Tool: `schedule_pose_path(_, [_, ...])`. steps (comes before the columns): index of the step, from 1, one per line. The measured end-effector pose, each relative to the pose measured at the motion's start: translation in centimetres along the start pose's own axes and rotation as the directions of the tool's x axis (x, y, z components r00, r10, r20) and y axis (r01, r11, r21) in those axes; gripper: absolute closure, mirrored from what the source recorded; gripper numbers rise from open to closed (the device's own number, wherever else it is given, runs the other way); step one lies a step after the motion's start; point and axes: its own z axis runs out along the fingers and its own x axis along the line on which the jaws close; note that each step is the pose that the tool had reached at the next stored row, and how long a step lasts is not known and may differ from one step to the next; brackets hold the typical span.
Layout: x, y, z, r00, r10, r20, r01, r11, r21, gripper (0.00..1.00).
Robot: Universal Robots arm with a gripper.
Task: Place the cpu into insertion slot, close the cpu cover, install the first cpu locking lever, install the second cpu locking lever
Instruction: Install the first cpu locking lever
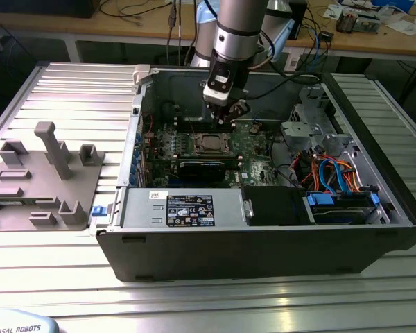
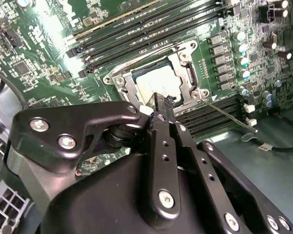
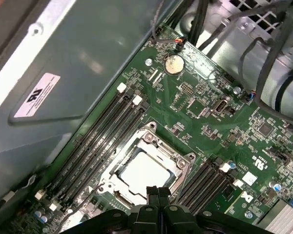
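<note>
Silvery cpu (image 3: 142,171) seated in mobo (image 3: 210,114), just below closed pincer (image 3: 158,191)

Exterior view: cpu (image 1: 209,143) sits in insertion slot (image 1: 196,144), under cpu cover (image 1: 209,135); power supply (image 1: 184,208) at six o'clock, drive cage (image 1: 341,205) at four o'clock.

Exterior view: off the arm, raised, looking down and across into the open grey metal computer case (image 1: 263,243) from well back, ribbed aluminium table (image 1: 69,90) around it. Both wrist views: just behind the black gripper (image 2: 162,103) (image 3: 158,191), close above the green motherboard (image 2: 53,63) (image 3: 205,97), looking down past it at differing slants. Shared by all three: the small silvery-grey square cpu (image 1: 210,143) (image 2: 158,85) (image 3: 141,170) at the board's middle.
</note>
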Motion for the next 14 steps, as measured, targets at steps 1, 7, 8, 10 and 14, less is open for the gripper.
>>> schedule_pose_path(1, [0.0, 0.0, 0.0, 0.9997, -0.023, 0.0013, 0.023, 0.9997, 0.0007, 0.89])
schedule_pose_path(7, [0.0, 0.0, 0.0, 0.9967, -0.081, 0.0045, 0.081, 0.9967, 0.0026, 0.89])
schedule_pose_path(8, [0.0, 0.0, 0.0, 0.9959, -0.091, 0.0051, 0.091, 0.9959, 0.003, 0.89])
schedule_pose_path(10, [0.0, 0.0, 0.0, 0.994, -0.11, 0.0061, 0.109, 0.994, 0.0036, 0.89])
schedule_pose_path(14, [0.0, 0.0, 0.0, 0.9864, -0.164, 0.0091, 0.164, 0.9864, 0.0056, 0.89])
